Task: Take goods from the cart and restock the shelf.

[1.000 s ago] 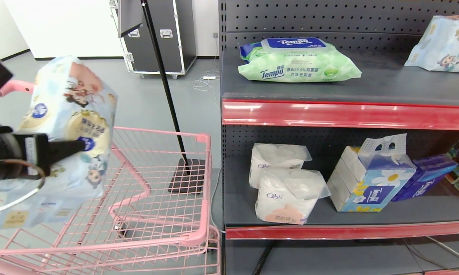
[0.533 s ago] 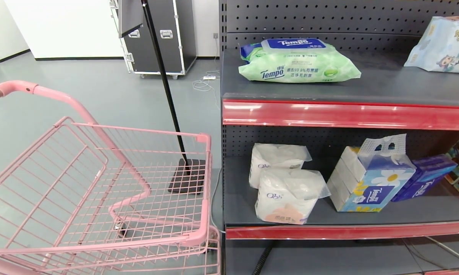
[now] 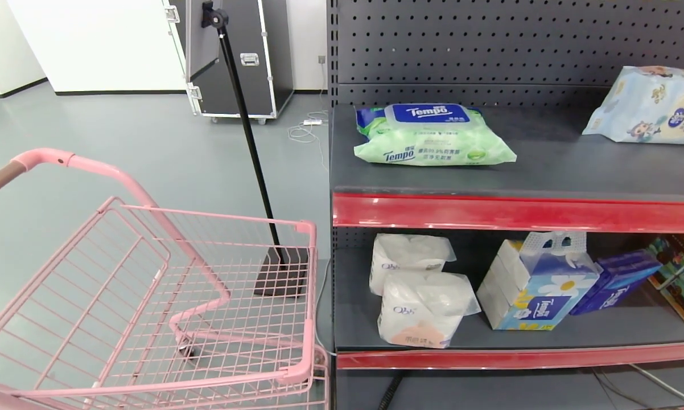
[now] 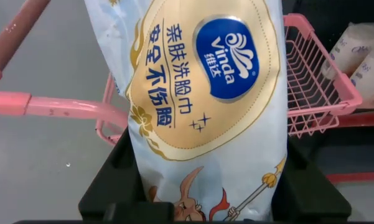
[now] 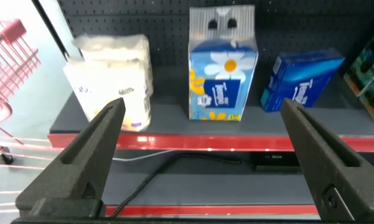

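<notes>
The left gripper (image 4: 205, 186) has its black jaws pinching a pale blue tissue pack (image 4: 205, 93) from both sides, low on the pack. The pack is off the shelf and out of the basket. Behind it, in the left wrist view, are the pink cart (image 4: 317, 81), its handle bar and grey floor.

The right gripper (image 5: 202, 109) has its jaws spread wide with nothing between them. It faces the lower shelf (image 5: 236, 127), on which stand a white roll pack (image 5: 112, 81), a flowered tissue bundle (image 5: 224, 68) and a blue box (image 5: 302, 81).

In the head view the cart (image 3: 222, 216) stands just left of the shelf unit, its wire basket bare. On the upper shelf (image 3: 547, 165) a green wipes pack (image 3: 433, 136) lies flat near the left end. A second pale blue pack (image 3: 649, 105) leans at the far right, well apart from it. On the lower shelf two white roll packs (image 3: 424, 307) sit one behind the other. The flowered bundle (image 3: 538, 285) is to their right, and the blue box (image 3: 615, 279) is just beside it.

A black stand (image 3: 251, 142) rises from the floor beyond the cart, and a black case (image 3: 234, 57) stands farther back.
</notes>
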Robot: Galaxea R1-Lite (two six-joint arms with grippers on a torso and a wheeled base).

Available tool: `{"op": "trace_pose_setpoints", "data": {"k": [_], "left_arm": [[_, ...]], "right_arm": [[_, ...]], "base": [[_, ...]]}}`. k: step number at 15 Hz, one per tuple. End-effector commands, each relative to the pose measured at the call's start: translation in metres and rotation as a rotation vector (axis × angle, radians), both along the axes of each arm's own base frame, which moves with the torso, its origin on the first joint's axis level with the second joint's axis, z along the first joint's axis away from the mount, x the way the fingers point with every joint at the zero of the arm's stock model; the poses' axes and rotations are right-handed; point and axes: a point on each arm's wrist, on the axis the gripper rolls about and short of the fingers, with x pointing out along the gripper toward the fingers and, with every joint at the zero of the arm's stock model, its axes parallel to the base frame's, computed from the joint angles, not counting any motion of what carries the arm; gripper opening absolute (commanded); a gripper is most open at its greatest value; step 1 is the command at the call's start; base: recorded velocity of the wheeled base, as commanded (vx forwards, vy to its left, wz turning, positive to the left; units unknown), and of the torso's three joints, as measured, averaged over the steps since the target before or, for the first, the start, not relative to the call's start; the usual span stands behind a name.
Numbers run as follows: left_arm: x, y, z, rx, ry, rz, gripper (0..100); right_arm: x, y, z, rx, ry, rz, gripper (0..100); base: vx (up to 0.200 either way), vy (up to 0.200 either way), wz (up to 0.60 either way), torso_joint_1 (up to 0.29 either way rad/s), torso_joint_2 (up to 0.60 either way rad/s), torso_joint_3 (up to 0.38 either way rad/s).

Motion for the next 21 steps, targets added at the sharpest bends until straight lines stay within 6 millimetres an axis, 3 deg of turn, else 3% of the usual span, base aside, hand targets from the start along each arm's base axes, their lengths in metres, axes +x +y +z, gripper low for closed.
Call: {"op": "trace_pose_setpoints", "data": {"k": [1,14,21], "left_arm": [[-0.0007,0.0003,-0.0022,0.0,-0.001,0.003,0],[0.0057,0.0004,0.0056,0.055,0.006,-0.035,0],[0.0062,0.0002,0.007,0.088,-0.004,-0.04,0]], "right_arm": [[0.0,0.0,-0.0003,0.0,0.001,0.0,100],[-0.0001,0.0,0.0002,0.004,-0.001,0.0,100],[0.0,0.0,-0.0003,0.001,0.001,0.0,100]], "base": [[0.0,0.0,0.0,0.129,-0.5,-0.364],[0.0,0.0,0.0,0.187,-0.54,-0.354],[0.0,0.0,0.0,0.013,-0.03,-0.019]]}}
